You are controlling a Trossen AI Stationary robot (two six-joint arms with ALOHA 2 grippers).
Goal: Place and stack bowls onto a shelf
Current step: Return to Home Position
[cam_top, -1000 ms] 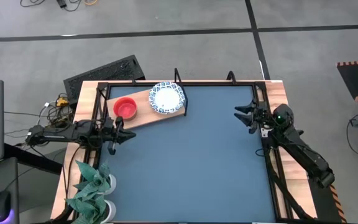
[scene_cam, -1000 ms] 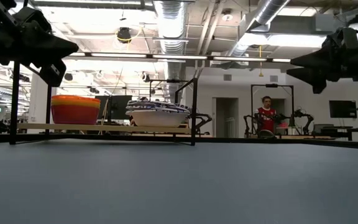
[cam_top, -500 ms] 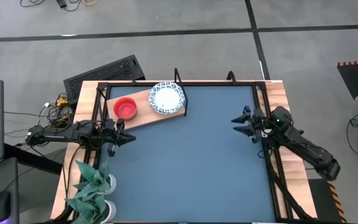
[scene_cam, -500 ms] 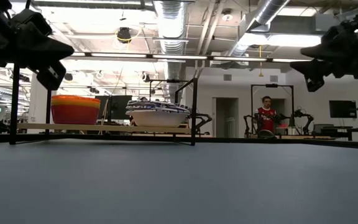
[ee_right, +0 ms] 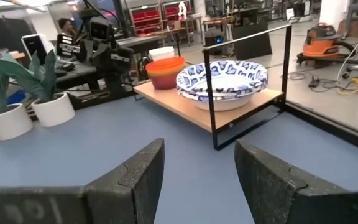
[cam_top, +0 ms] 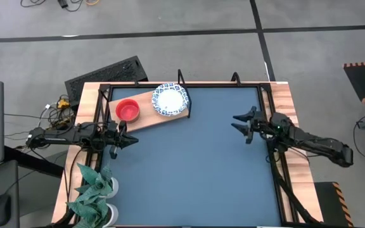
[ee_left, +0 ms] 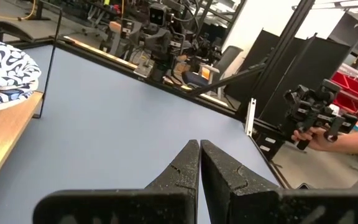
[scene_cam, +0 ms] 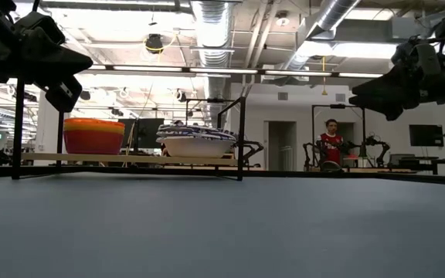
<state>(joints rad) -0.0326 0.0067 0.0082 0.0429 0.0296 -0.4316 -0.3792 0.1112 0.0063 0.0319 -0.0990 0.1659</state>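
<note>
A stack of white bowls with blue patterned rims (cam_top: 170, 99) (ee_right: 222, 83) stands on the light-wood shelf (cam_top: 146, 118) at the table's far left, beside a stack of small bowls with a red one on top (cam_top: 128, 109) (scene_cam: 93, 135). The shelf stands on black metal supports (scene_cam: 242, 137). My left gripper (cam_top: 132, 140) (ee_left: 199, 163) is shut and hovers at the table's left edge, near of the shelf. My right gripper (cam_top: 239, 122) (ee_right: 197, 162) is open, above the table's right side, its fingers pointing left. Neither holds anything.
A green leafy plant in white pots (cam_top: 94, 193) stands at the near left corner. A black frame (cam_top: 271, 158) runs along the table's edges. The dark blue-grey tabletop (cam_top: 195, 164) spreads between the arms. A person in red (scene_cam: 331, 144) stands in the room behind.
My right gripper has moved toward the table's left, away from the right edge, and dipped slightly near, with its arm stretching out flatter. The left gripper and the bowls have kept their places.
</note>
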